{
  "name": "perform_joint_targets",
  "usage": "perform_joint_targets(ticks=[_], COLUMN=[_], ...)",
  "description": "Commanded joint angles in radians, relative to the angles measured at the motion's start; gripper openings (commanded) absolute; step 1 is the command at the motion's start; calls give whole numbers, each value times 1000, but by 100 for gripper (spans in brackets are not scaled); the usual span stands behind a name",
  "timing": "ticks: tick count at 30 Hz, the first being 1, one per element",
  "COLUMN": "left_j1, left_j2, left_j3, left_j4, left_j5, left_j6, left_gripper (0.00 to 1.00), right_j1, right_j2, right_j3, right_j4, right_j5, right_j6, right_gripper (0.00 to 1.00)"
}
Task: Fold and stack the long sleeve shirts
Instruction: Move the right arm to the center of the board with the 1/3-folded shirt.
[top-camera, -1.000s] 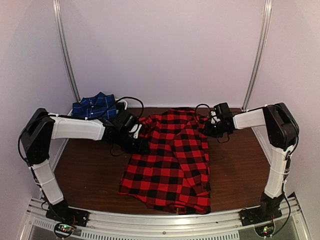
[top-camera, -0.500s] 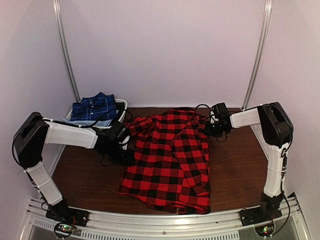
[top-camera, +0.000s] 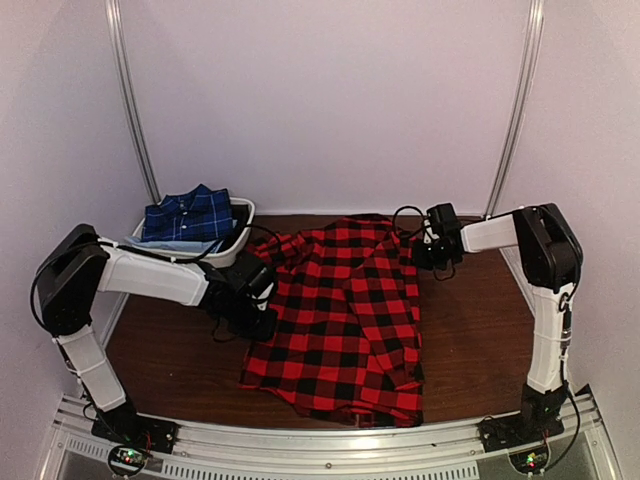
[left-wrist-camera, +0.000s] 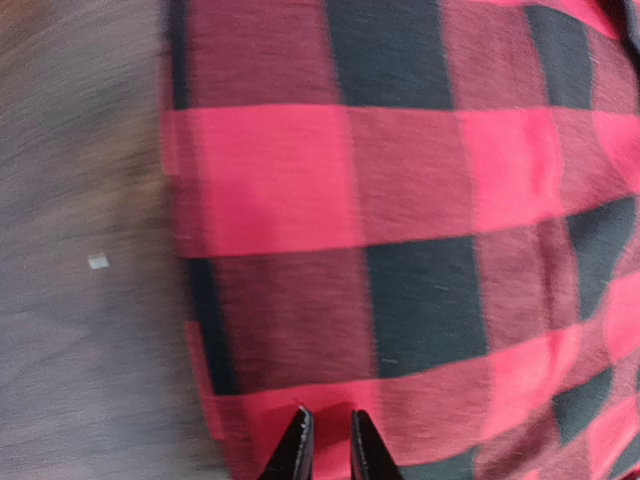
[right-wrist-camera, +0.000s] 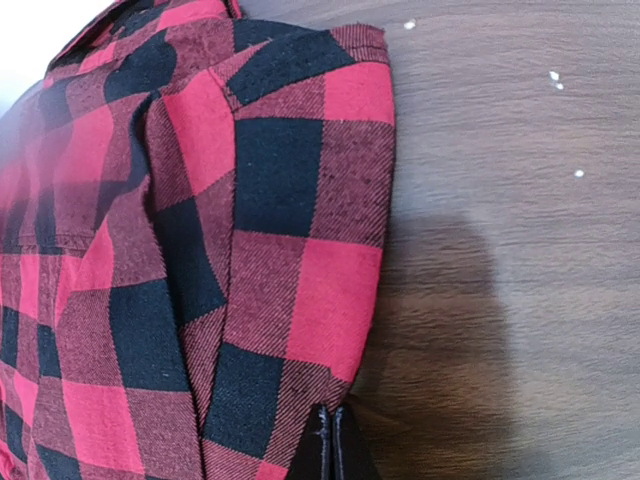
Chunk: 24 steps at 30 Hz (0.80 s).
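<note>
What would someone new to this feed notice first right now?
The big red-and-black shirt spread across the middle of the brown table stands out, with a pincer at each side: the left pincer on its left edge, the right pincer shut at its far right edge. A navy shirt lies in a white bin at the table's far left corner.

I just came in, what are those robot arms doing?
Two robot arms are working on a red checked shirt spread on the table. The right fingers are pinched shut at its edge; the left fingers sit nearly closed at the opposite edge. A blue shirt lies in a white tub.
</note>
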Motion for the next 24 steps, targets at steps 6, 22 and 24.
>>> perform_joint_targets(ticks=[6,22,24], left_j1=[-107,-246,-262], left_j2=[79,177,176], left_j3=[106,192,192], left_j4=[-12,-25,-26], left_j5=[9,80,87], left_j6=[-64,-83,-84], left_gripper=[10,9,9], right_j1=[-83,-178,-177], right_j2=[17,32,18], right_j3=[53,148,150], right_j4=[-77,-186,-204], right_j5=[73,164,162], right_j6=[-70,-159,-159], right_gripper=[0,16,24])
